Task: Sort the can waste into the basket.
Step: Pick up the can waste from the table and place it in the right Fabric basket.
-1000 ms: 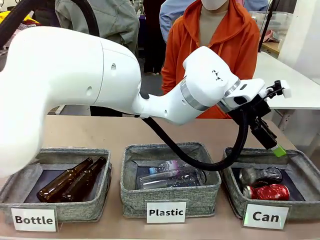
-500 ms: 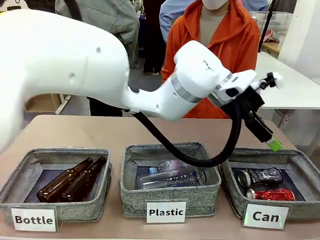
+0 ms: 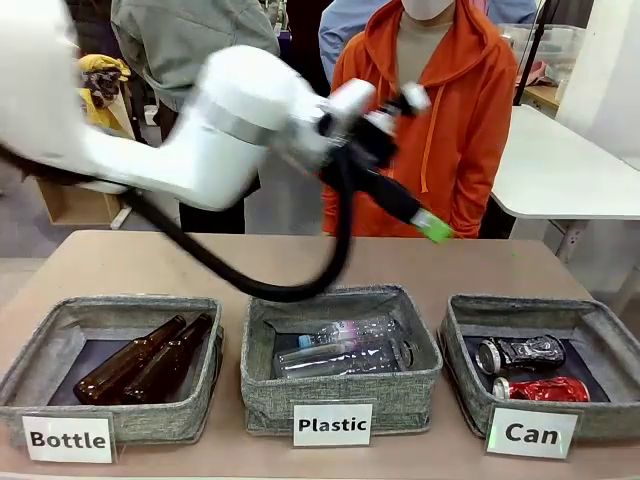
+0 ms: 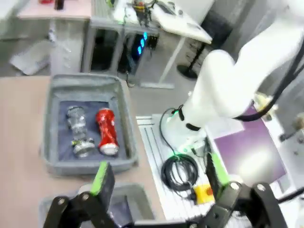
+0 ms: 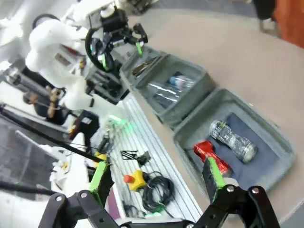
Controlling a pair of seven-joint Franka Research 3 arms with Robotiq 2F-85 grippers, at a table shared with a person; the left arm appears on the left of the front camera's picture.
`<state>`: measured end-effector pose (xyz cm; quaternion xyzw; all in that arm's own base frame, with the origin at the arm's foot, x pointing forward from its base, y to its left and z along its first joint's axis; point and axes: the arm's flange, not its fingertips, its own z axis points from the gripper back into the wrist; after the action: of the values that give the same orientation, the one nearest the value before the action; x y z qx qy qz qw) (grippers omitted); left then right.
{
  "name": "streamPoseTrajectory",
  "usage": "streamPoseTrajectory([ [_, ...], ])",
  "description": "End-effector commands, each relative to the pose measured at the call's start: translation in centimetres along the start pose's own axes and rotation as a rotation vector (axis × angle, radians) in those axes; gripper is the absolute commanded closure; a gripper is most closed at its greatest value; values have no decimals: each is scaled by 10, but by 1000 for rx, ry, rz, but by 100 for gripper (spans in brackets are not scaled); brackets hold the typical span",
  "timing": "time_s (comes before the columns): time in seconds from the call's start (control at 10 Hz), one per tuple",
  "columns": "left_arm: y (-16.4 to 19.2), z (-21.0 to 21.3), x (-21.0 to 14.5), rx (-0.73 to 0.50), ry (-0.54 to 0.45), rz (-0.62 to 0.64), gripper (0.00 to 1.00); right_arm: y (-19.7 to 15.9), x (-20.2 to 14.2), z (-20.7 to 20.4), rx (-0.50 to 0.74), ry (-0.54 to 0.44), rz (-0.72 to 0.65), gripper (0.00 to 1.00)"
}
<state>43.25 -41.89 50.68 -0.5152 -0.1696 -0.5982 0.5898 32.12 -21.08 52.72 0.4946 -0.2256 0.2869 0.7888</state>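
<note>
Two cans, red [image 3: 543, 389] and dark [image 3: 520, 353], lie in the "Can" basket [image 3: 455, 345]; both grippers, left [image 4: 156, 178] and right [image 5: 156, 176], hold their jaws wide and empty, so sorting seems finished.

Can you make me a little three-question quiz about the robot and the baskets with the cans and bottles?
1. True or false: the red can lies in the basket labelled "Can".
2. How many brown bottles lie in the "Bottle" basket?
A) one B) two C) four
3. Fill the gap: the left gripper is up above the table, its jaws are ____ and it holds nothing.

Key
1. True. It lies beside the dark can.
2. B.
3. Open. In the left wrist view the green pads stand wide apart with nothing between them. The right gripper is open and empty too.
</note>
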Motion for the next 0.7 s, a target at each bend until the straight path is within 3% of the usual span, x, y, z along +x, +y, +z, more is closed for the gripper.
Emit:
streamPoseTrajectory([
  [0.0,-51,93,-63,110,-143,92,0,12,37,-70,10,33,-42,0],
  [0.2,-82,191,-118,220,-272,241,0,17,65,-156,41,0,-68,0],
  [0.3,-102,234,-157,219,-338,345,0,16,75,-195,107,-2,-153,0],
  [0.5,-117,287,-221,217,-489,439,0,-5,88,-239,183,-11,-317,0],
  [0.6,-117,302,-252,206,-530,483,0,-24,93,-246,159,-55,-395,0],
])
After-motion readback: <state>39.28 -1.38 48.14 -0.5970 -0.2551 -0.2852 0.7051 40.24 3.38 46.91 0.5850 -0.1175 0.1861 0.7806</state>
